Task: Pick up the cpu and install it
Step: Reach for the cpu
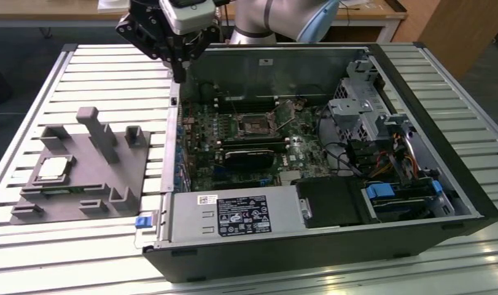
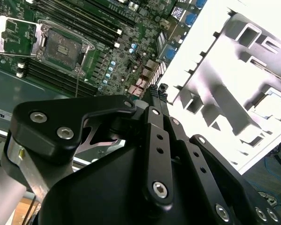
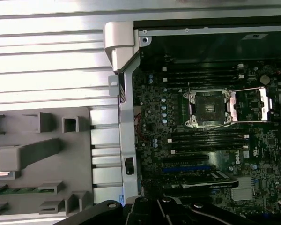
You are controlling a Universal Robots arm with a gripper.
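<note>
**Gripper over the case wall, cpu waiting on its fixture**

In the exterior view the gripper (image 1: pixel 180 74) hangs in the upper part of the frame, left of centre, above the far end of the left wall of the open computer case (image 1: pixel 314 252). Its fingers are drawn together to a point with nothing between them, so it is closed and empty. The second wrist view agrees: the fingertips (image 2: pixel 153 90) meet and touch nothing.

The cpu (image 1: pixel 54 168) lies flat on the grey fixture plate (image 1: pixel 72 190) at the exterior view's left, in the middle of the frame's height. It is well apart from the gripper, with bare slatted worktop (image 1: pixel 109 74) between them. It has not yet been lifted.

The socket (image 1: pixel 253 125) sits near the centre of the exterior view, inside the case. In the first wrist view the socket (image 3: pixel 209 108) looks open and vacant, its metal frame swung to one side.

The step in hand, as I judge it, is the reach for the chip. To do it well, the fingers need to part wider than the chip and come down square to its edges, clear of the fixture's upright posts. They should close on the pale rim rather than the metal top, and the lift should stay level. A tilted or off-centre hold here would likely spoil the seating in the socket.
</note>
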